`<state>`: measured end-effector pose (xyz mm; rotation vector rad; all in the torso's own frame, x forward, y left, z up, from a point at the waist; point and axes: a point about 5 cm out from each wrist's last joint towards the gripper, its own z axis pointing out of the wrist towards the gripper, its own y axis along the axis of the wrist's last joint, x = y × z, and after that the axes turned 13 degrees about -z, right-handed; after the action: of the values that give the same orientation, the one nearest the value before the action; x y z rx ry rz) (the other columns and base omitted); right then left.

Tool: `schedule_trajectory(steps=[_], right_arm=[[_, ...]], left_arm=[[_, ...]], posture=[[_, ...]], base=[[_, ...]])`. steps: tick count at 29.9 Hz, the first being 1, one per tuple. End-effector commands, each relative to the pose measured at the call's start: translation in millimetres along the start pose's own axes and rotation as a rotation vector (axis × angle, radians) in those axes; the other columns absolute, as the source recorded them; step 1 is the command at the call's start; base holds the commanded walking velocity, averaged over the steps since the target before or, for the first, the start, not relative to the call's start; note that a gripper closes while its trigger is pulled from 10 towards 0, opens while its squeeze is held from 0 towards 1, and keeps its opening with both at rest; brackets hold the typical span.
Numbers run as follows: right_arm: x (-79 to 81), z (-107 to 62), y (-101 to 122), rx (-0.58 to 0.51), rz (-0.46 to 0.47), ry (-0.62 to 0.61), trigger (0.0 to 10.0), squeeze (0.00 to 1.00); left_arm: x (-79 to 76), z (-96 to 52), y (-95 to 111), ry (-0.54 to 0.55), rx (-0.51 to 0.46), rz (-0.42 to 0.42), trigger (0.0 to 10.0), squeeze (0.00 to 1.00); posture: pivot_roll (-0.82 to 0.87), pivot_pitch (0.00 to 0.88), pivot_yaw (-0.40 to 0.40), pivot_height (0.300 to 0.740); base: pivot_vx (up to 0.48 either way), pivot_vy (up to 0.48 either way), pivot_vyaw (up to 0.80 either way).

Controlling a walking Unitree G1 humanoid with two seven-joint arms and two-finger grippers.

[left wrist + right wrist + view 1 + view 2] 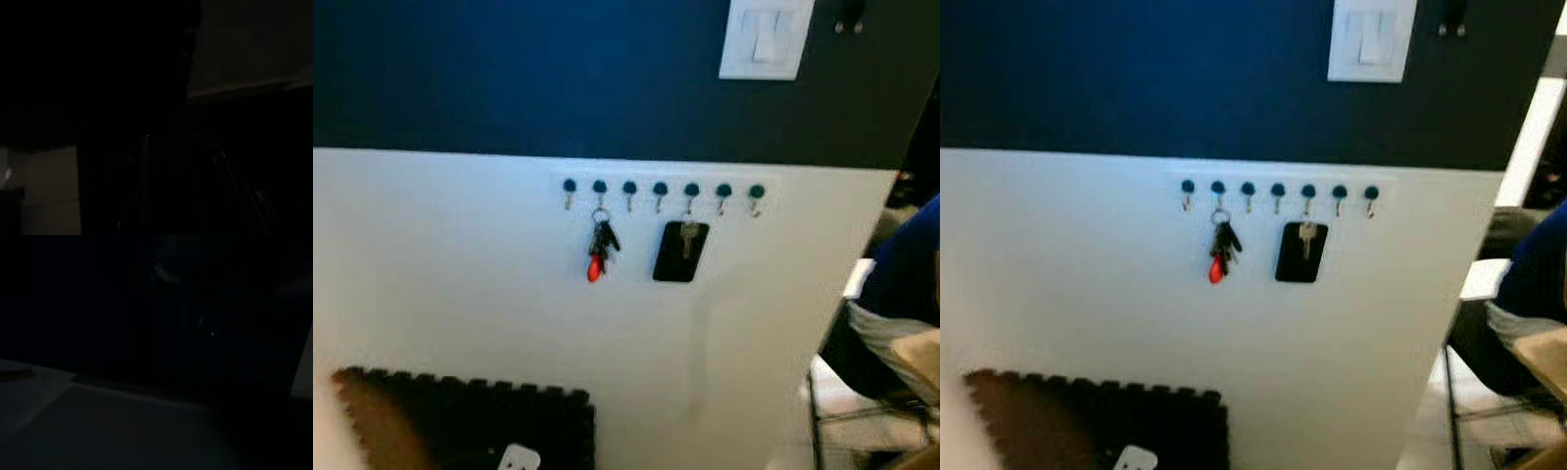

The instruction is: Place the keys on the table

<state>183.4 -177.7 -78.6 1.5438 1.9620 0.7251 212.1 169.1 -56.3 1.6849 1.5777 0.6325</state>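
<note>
Currently you're at the approach step: the key bunch with red tag (pixel 598 251) hangs untouched on the second hook of the wall hook rail (pixel 661 192), left of a single key on a black fob (pixel 681 251), so next raise an arm to it; finger state, can't tell.

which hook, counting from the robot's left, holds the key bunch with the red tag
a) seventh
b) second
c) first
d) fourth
b: the key bunch with the red tag hangs from the second hook in the row of seven, with one bare hook on its left.
</note>
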Motion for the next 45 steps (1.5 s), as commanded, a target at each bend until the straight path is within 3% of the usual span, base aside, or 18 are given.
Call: schedule_trajectory(steps=[1,9,11,21,29,45], right_arm=[[0.3,-0.4,-2,0.013,0.014,-0.004,10.0,0.00],[0.1,-0.1,-1,0.007,0.021,-0.012,10.0,0.00],[-3.6,0.2,-1,0.010,0.075,-0.045,10.0,0.00],[-4.4,0.2,0,0.007,0.057,-0.041,10.0,0.00],[-3.9,0.2,0,0.006,0.060,-0.042,10.0,0.00],[-5.0,2.1,9,-0.039,0.035,-0.053,10.0,0.00]], left_arm=[[-0.1,0.1,-3,0.000,0.023,0.014,10.0,0.00],[-0.3,0.6,-3,0.004,0.029,0.017,10.0,0.00],[-0.4,1.3,-2,0.006,0.033,0.019,10.0,0.00],[0.8,2.8,2,0.034,0.020,0.023,10.0,0.00],[0.4,3.1,2,0.029,0.025,0.039,10.0,0.00],[-0.5,2.7,-1,0.017,0.045,0.042,10.0,0.00]], posture=[[0.07,0.015,-0.006,0.740],[0.07,0.017,-0.005,0.740],[0.07,0.017,-0.004,0.740],[0.07,0.019,-0.003,0.740],[0.07,0.018,-0.001,0.740],[0.07,0.018,0.003,0.740]], base=[[0.000,0.000,0.80],[0.000,0.000,0.80],[0.000,0.000,0.00],[0.000,0.000,0.00],[0.000,-0.453,0.00],[0.000,0.000,0.00]])
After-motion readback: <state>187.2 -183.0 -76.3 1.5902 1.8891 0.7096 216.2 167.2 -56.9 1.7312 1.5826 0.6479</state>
